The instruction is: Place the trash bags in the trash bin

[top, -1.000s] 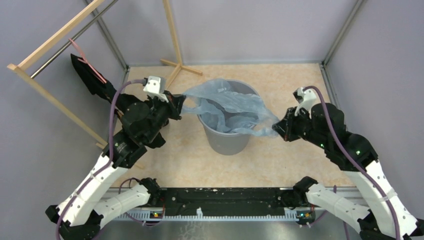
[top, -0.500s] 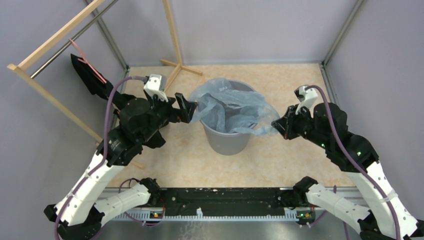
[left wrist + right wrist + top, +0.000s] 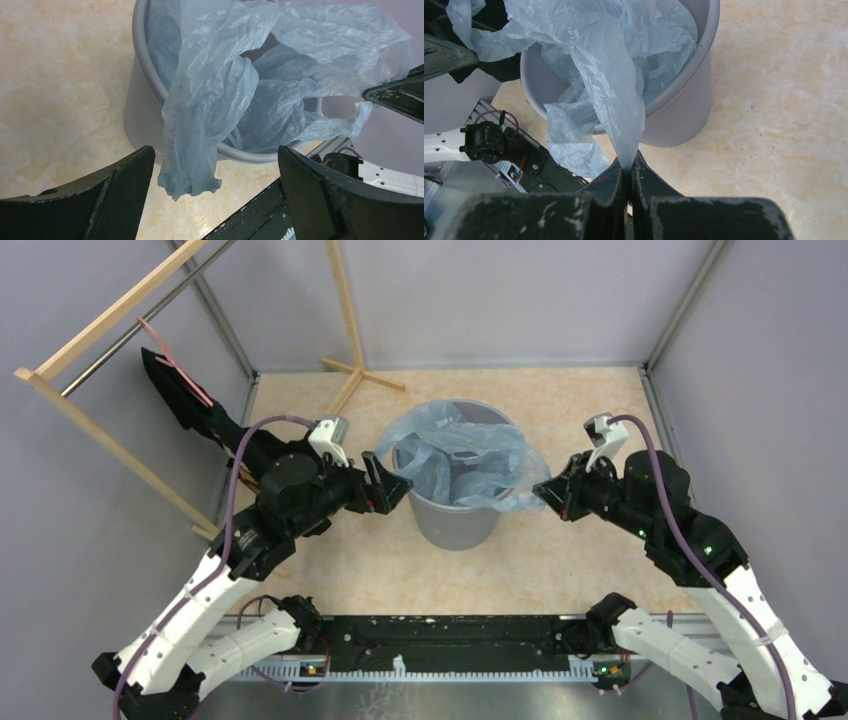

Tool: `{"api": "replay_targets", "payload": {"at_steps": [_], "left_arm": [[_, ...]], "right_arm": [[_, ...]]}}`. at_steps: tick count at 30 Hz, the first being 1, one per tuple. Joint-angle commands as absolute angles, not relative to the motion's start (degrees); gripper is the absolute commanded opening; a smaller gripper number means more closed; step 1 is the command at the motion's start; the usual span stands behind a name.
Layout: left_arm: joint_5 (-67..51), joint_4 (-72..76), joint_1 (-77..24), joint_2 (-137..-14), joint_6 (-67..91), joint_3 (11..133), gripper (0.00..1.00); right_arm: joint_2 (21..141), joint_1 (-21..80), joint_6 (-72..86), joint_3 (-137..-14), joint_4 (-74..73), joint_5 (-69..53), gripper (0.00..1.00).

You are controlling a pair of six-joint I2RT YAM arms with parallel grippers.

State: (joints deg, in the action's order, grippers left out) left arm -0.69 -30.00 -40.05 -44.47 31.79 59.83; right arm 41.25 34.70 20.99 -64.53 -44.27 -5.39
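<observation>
Wrinkly pale-blue trash bag (image 3: 462,453) drapes over grey bin (image 3: 455,526), right gripper (image 3: 628,169) pinching it, left gripper (image 3: 392,478) apart

We see the trash bag (image 3: 470,455) as a pale, see-through blue film, lighter where it lies single and deeper blue where its folds overlap. The trash bin (image 3: 455,525) is a plain mid-grey with no pattern. The table (image 3: 560,570) is cream with peach-orange marbled mottling. The left arm (image 3: 290,490) and right arm (image 3: 650,500) are black far out and white nearer us, each trailing a purple cable (image 3: 275,420). The left gripper (image 3: 395,480) and right gripper (image 3: 540,490) are black, their fingers scuffed whitish. At far left, a pale wooden rack (image 3: 110,447) carries a black cloth (image 3: 200,418) with a pink strap (image 3: 170,358). The walls (image 3: 500,300) are greyish lilac, and the near rail (image 3: 450,635) is black.
</observation>
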Motion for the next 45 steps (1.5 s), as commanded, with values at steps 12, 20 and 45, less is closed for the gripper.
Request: {"api": "replay_targets", "payload": {"at_steps": [12,20,45], "left_arm": [[19.1,-43.2,-39.9,-45.8,18.8,74.7,0.0],[24.6,-47.1,-39.9,-43.3,14.2,74.1,0.0],[14.5,-34.8,-40.0,-48.8,3.9,75.5,0.0]], "right_arm": [[38.9,34.4,18.7,-68.9,-50.9,3.4,0.0],[39.0,34.4,21.4,-67.8,-54.6,21.9,0.13],[51.3,34.3,11.9,-75.1,-50.1,25.1,0.49]]}}
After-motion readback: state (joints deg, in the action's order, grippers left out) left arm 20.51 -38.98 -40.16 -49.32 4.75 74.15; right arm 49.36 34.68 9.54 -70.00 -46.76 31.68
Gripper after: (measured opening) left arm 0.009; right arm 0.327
